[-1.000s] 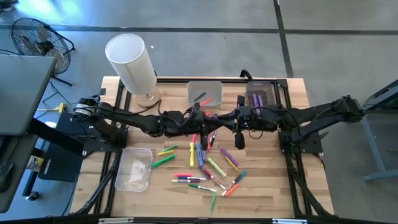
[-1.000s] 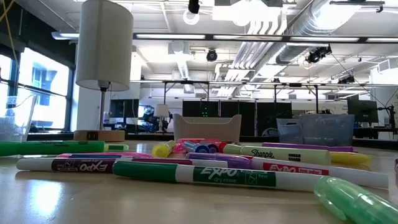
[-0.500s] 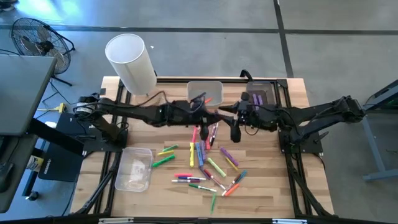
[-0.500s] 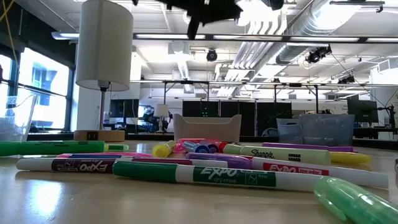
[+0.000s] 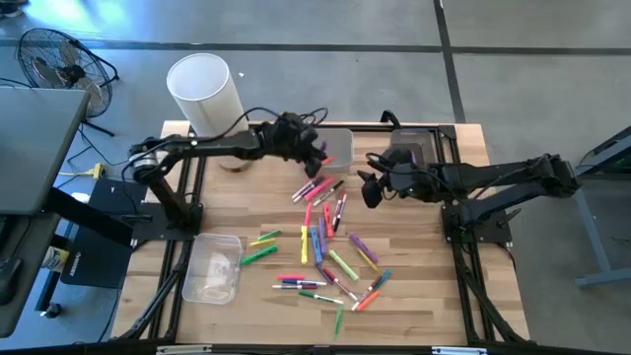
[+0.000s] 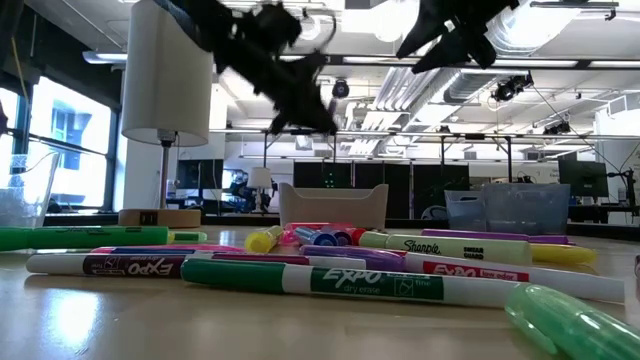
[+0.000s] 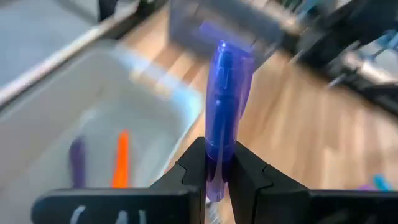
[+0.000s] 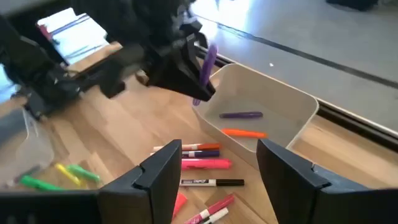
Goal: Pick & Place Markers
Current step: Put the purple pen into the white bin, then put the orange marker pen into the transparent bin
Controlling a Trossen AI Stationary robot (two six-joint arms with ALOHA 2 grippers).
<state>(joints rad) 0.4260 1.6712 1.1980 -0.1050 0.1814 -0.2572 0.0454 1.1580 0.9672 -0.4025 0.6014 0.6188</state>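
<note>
Since the earlier frame the left arm has been swung back from the counter's middle toward the rear centre bin, and the right arm has been drawn back toward its own side with its claw spread.

Counter [image 5: 414, 296]: wooden, a white lamp [image 5: 205, 91] at its rear left.

Centre bin [image 5: 339, 144]: opaque greyish-white, at the rear edge; one purple and one orange marker are seen inside it from the right wrist view. A second bin [image 5: 412, 145] stands just beside it, a third [image 5: 213, 266] at front left.

Left claw [image 5: 314, 150]: held above the near-left corner of the centre bin, pinching a purple marker [image 7: 222, 118] upright between its fingers.

Right claw [image 5: 372, 190]: jaws apart, empty, near the loose markers [image 5: 325, 251] scattered across the counter's middle.

Risk, as judged: the marker is carried at the bin's edge rather than over its middle; if released here it could strike the rim and fall outside.
</note>
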